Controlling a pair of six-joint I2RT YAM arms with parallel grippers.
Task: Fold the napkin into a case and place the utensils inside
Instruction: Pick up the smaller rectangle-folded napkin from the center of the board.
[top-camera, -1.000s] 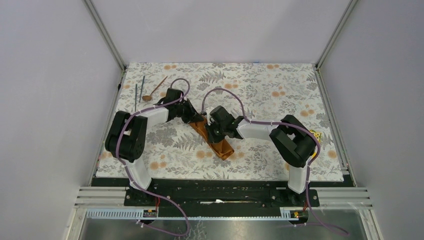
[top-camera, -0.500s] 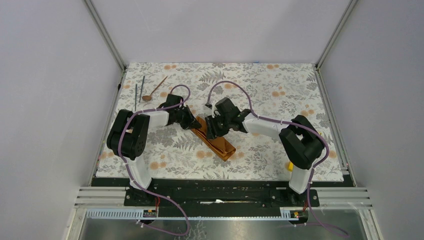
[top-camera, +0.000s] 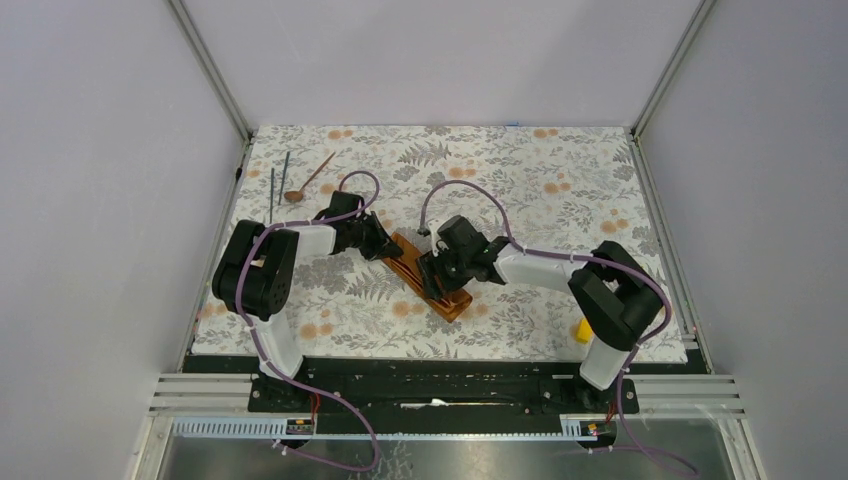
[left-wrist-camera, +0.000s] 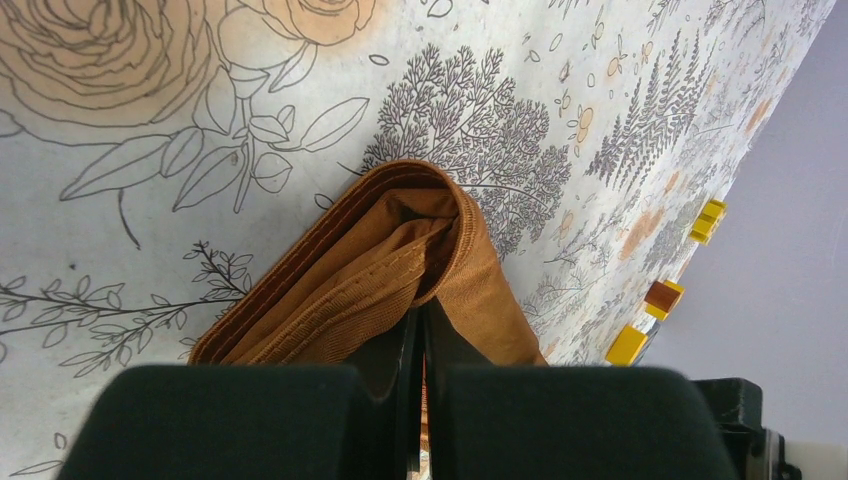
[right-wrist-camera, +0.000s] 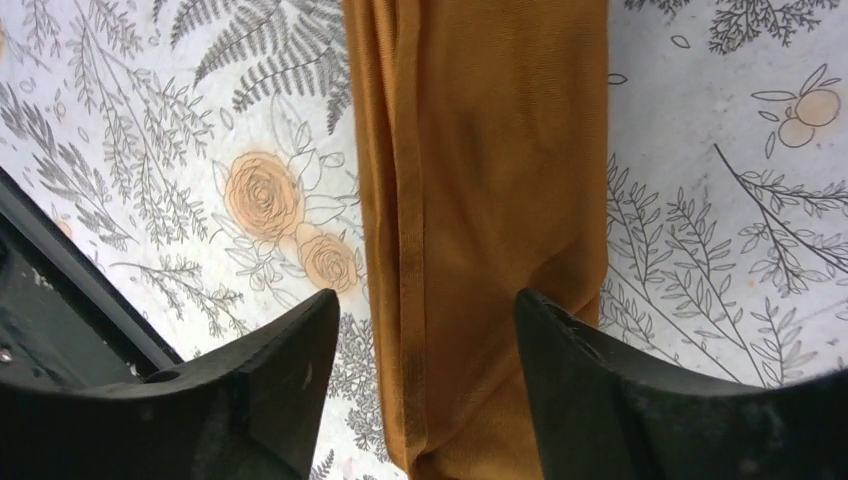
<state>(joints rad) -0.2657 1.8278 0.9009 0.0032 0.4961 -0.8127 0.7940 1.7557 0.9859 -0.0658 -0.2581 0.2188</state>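
Gaping right claw (right-wrist-camera: 425, 305) sits over the napkin (right-wrist-camera: 480, 180).

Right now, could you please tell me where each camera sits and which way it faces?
Top external: above and behind the bases, looking down on the tablecloth; the left arm and right arm show.
Left wrist: on the left arm, looking along the shut left gripper, which pinches the napkin.
Right wrist: on the right arm, looking down past the open right gripper.
Shared: all three views show the folded napkin.
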